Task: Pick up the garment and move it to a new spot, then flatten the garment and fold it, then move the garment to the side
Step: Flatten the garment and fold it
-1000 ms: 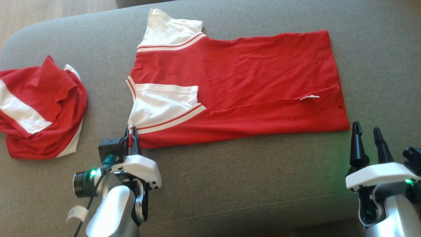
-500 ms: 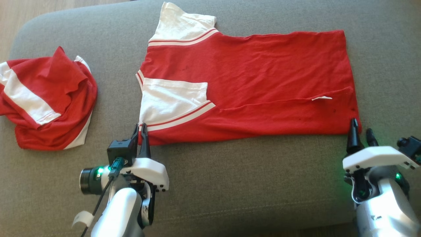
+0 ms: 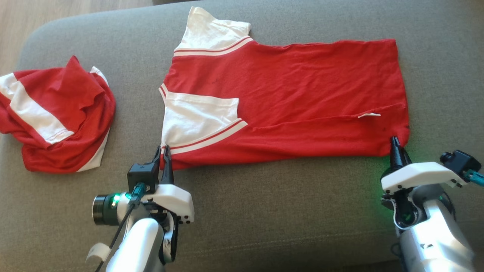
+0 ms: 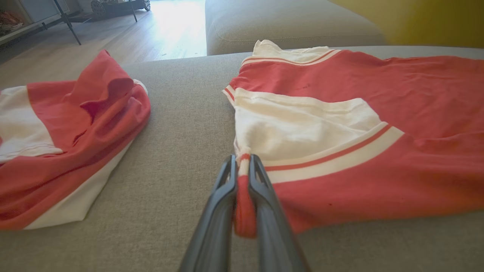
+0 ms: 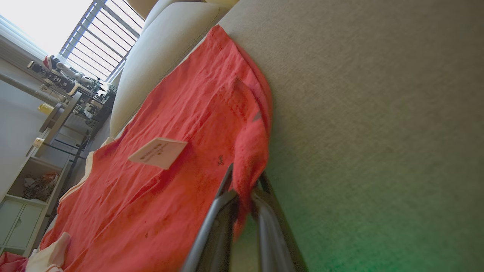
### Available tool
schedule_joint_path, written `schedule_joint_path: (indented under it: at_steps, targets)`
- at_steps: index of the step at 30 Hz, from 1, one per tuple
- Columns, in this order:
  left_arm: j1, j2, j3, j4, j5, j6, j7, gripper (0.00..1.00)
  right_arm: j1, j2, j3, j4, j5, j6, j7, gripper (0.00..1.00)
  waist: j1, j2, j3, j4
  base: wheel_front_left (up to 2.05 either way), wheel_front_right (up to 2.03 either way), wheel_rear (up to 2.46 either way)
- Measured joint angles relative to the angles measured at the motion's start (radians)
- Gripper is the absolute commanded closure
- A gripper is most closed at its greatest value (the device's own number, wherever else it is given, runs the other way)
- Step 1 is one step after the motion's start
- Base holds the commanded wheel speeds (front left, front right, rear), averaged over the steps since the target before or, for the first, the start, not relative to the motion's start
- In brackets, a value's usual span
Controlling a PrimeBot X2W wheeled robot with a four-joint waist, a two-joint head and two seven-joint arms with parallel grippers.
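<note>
The garment [image 3: 287, 98], a red shirt with white sleeves and striped trim, lies spread flat on the grey couch, its near long edge folded over. My left gripper [image 3: 162, 151] is shut on the near shoulder corner, where the left wrist view shows red cloth [image 4: 244, 196] pinched between the fingers. My right gripper [image 3: 396, 142] is shut on the near hem corner; its wrist view shows the red hem [image 5: 249, 158] caught between the dark fingers [image 5: 217, 211]. A small white label [image 5: 158, 152] sticks up from the cloth near that corner.
A second red and white garment [image 3: 56, 117] lies crumpled at the couch's left end. The grey seat cushion [image 3: 287, 211] stretches in front of the shirt. Wooden floor [image 3: 22, 22] and a pale backrest cushion [image 4: 287, 22] lie beyond.
The right gripper moved left and down to the near hem corner and shut on it. The left gripper kept its grip on the shoulder corner. The head view shifted a little.
</note>
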Motion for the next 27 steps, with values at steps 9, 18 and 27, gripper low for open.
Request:
schedule_joint_path:
  at_steps: [9, 18, 27]
  targets:
    - [0.042, 0.005, -0.009, 0.022, 0.005, -0.016, 0.0, 1.0, 0.065, -0.063, 0.017, -0.015, -0.001, 0.0, 0.036, 1.0, 0.0, 0.0, -0.041, 0.002, 0.0, 0.0, 0.0]
    - [0.156, 0.035, -0.058, 0.014, 0.005, -0.046, 0.013, 1.0, 0.172, -0.096, -0.008, -0.1, -0.032, 0.0, 0.198, 1.0, 0.0, 0.0, -0.089, 0.004, 0.0, 0.0, 0.0]
    - [0.22, 0.061, -0.069, -0.063, 0.004, -0.058, 0.036, 0.2, 0.259, -0.053, -0.141, -0.249, -0.148, 0.0, 0.323, 0.0, 0.0, 0.0, -0.104, -0.005, 0.0, 0.0, 0.0]
